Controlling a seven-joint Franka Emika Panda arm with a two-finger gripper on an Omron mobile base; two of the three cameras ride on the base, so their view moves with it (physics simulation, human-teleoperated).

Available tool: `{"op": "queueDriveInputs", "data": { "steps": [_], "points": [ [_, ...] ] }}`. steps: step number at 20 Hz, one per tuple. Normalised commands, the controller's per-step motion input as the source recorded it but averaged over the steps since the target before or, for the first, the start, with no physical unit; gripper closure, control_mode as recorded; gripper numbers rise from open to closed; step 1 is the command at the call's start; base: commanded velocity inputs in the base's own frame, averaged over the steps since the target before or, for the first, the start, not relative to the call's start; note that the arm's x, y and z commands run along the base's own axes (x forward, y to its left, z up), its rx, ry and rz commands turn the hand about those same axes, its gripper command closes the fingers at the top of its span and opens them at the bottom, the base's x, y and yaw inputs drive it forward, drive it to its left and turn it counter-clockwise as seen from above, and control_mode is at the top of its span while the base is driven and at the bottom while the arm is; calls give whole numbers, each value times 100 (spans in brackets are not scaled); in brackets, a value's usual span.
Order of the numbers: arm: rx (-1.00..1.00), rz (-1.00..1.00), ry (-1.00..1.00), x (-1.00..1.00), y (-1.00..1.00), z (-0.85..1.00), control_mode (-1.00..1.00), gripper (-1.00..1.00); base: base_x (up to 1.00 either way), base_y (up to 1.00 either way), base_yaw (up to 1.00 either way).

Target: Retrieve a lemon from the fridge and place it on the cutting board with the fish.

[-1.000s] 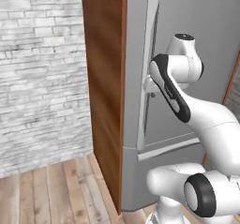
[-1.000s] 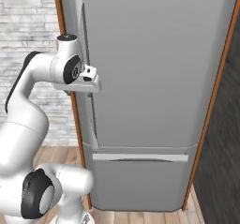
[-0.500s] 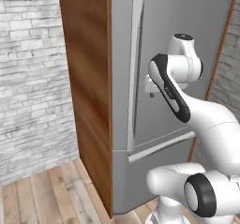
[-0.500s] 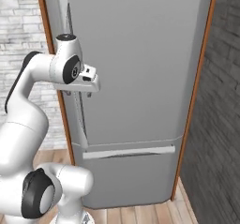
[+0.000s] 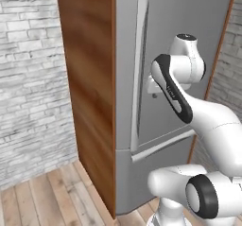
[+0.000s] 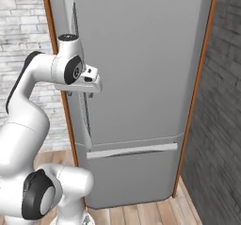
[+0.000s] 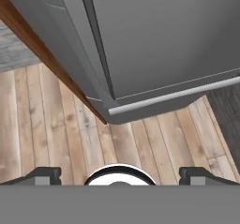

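The tall grey fridge (image 5: pixel 198 12) (image 6: pixel 141 54) (image 7: pixel 164 31) stands shut in front of me, so its inside and the lemon are hidden. Its long vertical handle (image 5: pixel 140 55) (image 6: pixel 86 120) runs down the door's left edge, and the lower drawer's bar (image 6: pixel 132 149) (image 7: pixel 173 99) lies below. My gripper (image 6: pixel 81 93) (image 5: pixel 153 93) (image 7: pixel 120 176) hangs at mid-door height just in front of that handle, pointing down at the floor. It is open and holds nothing, its fingertips (image 7: pixel 44 175) set wide apart. The cutting board and the fish are out of view.
A brown wood side panel (image 5: pixel 90 88) flanks the fridge on the left, with a pale brick wall (image 5: pixel 28 78) beyond it. A dark brick wall (image 6: pixel 226 101) stands close on the right. Plank floor (image 7: pixel 47 124) lies below.
The whole picture has shifted, so the base has driven. The arm keeps the same pose, and the fridge door stays shut.
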Motion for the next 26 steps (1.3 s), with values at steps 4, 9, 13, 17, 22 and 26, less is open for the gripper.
{"op": "queueDriveInputs", "data": {
  "steps": [4, 9, 13, 17, 22, 26],
  "points": [
    [0, 0, 0, 0, 0, 0, 100, -100, -27, 11, -10],
    [0, 0, 0, 0, 0, 0, 100, -100, -26, 23, -5],
    [0, 0, 0, 0, 0, 0, 100, -100, -37, 24, -2],
    [0, 0, 0, 0, 0, 0, 100, -100, -14, 22, 0],
    [0, 5, -8, 19, 4, 0, -100, -100, 0, 0, 0],
    [0, 15, -27, 48, 2, 0, -100, -100, 0, 0, 0]
  ]
}}
